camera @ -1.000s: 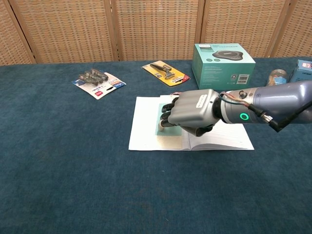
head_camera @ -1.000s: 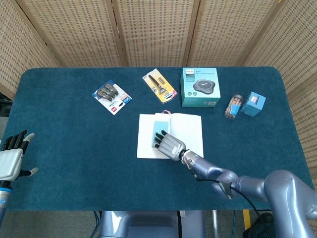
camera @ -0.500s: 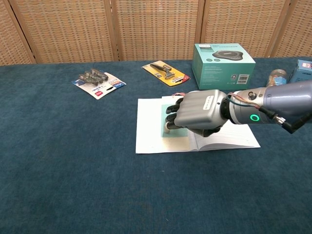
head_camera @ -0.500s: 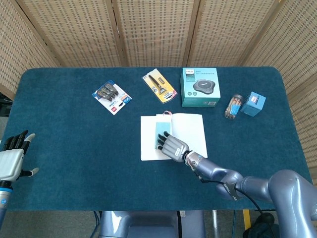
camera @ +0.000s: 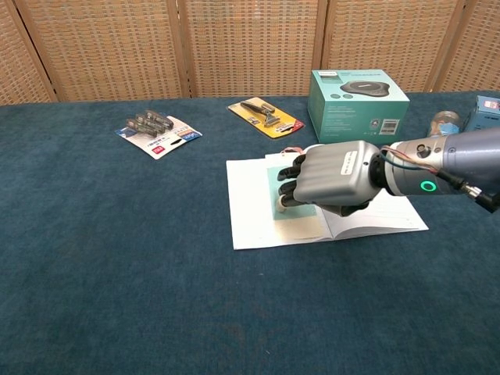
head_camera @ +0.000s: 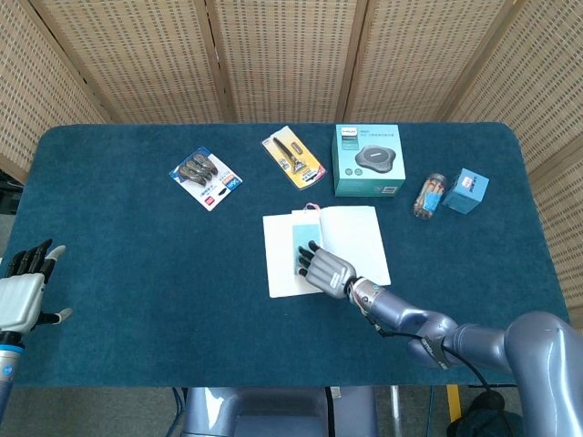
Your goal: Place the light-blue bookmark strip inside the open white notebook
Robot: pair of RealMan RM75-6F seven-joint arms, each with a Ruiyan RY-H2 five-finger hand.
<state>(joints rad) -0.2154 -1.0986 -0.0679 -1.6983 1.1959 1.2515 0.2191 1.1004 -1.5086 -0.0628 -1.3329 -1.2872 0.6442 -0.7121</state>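
A dark blue worktop holds an open white notebook. The right robot hand lies palm down, fingers pressing the light-blue bookmark strip flat on the notebook's left page. The left robot hand hovers open at the worktop's left edge, holding nothing.

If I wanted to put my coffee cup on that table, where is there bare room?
The near strip of blue cloth in front of the white notebook is bare, and so is the stretch between it and the left hand. The back edge is crowded: card packs, teal box, jar. The right hand rests on the notebook.
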